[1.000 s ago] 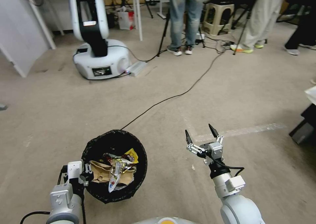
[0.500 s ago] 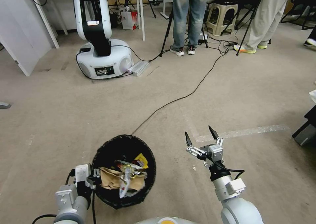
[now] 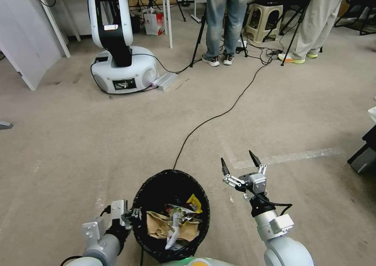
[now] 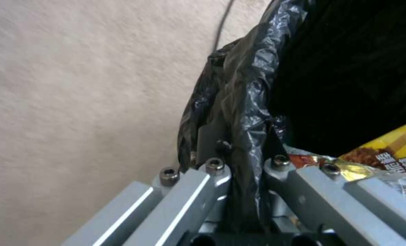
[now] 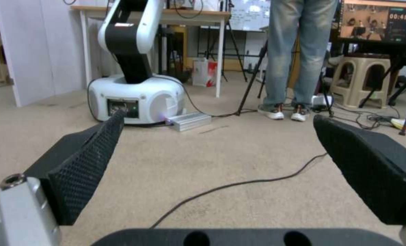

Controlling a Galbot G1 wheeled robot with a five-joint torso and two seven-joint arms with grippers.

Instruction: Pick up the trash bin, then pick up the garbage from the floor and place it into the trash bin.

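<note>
left hand [image 3: 133, 215] clamped on trash bin [image 3: 156, 180] rim — right hand [image 3: 239, 165] spread apart.

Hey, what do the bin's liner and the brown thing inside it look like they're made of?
The liner looks like thin glossy black plastic film: it crinkles and catches light. The brown piece inside the trash bin looks like matte crumpled paper, probably a bag.

beige carpet floor [image 3: 78, 141], black cable [image 3: 219, 113] across it, white table legs [image 3: 166, 15], plastic stool [image 3: 264, 21] behind.
</note>
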